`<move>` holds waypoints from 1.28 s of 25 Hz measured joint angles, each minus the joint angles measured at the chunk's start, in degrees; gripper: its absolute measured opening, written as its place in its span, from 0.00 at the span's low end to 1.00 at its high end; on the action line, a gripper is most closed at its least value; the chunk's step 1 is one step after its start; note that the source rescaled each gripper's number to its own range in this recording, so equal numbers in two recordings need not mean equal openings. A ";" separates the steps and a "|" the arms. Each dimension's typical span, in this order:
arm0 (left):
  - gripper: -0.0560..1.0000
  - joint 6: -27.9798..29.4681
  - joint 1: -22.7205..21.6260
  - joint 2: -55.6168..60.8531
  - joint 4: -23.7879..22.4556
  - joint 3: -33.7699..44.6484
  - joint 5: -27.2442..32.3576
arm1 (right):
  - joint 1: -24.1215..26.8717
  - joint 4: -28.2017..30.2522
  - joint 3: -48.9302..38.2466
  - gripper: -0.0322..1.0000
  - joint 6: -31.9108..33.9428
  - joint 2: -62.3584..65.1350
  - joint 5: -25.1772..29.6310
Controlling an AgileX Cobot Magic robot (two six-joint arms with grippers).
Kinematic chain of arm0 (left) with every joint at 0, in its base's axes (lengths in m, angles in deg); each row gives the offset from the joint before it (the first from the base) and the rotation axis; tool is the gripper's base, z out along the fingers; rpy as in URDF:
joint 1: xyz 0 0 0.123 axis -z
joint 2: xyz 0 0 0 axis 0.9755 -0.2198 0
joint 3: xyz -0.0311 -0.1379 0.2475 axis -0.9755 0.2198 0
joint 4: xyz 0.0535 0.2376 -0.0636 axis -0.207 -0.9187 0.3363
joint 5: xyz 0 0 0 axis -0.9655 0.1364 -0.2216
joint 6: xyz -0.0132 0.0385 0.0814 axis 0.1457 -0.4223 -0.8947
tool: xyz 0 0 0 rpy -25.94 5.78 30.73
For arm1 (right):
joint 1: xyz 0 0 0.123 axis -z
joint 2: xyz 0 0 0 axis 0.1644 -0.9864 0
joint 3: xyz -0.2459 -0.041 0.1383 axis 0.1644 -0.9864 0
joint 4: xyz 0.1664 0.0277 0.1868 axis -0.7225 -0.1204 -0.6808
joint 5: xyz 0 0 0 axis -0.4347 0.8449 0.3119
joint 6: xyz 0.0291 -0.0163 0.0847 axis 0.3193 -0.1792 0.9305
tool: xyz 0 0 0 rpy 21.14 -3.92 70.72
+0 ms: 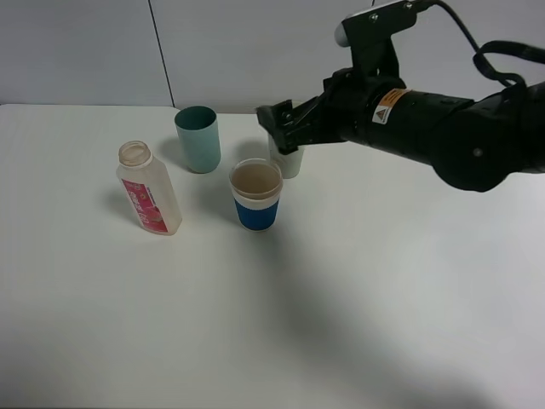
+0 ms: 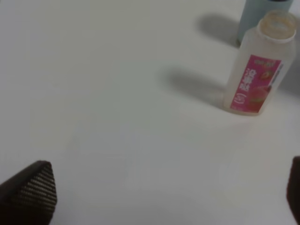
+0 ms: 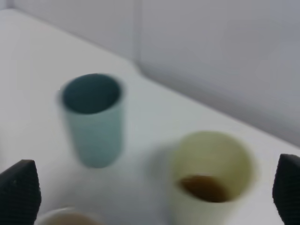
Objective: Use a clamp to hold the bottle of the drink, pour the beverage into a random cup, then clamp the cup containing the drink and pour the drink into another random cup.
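The bottle (image 1: 149,189) stands upright and uncapped at the left, with its pink-red label facing front; it looks empty. The left wrist view shows the bottle (image 2: 255,70) well ahead of my open left gripper (image 2: 164,197), which holds nothing. The blue-banded cup (image 1: 255,194) stands in the middle. Just behind it is the pale yellow-green tumbler (image 1: 290,161), partly hidden by my right gripper (image 1: 281,125). That gripper (image 3: 154,192) hovers above the tumbler (image 3: 211,178), fingers wide apart and empty. Brown beverage (image 3: 204,187) lies in the tumbler's bottom.
A teal tumbler (image 1: 197,138) stands upright behind the bottle and left of the yellow-green one; it also shows in the right wrist view (image 3: 93,117). The white table (image 1: 358,298) runs back to a pale wall. The left arm is outside the high view.
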 joint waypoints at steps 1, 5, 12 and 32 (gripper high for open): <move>1.00 0.00 0.00 0.00 0.00 0.00 0.00 | 1.25 -0.06 0.00 0.99 -0.50 0.44 0.35; 1.00 0.00 0.00 0.00 0.00 0.00 0.00 | 8.47 -0.39 0.00 0.99 -2.60 1.44 1.90; 1.00 0.00 0.00 0.00 0.00 0.00 0.00 | 19.11 -1.00 0.05 0.99 -7.52 3.38 8.52; 1.00 0.00 0.00 0.00 0.00 0.00 0.00 | 42.21 -1.27 0.05 0.99 -8.89 41.25 36.41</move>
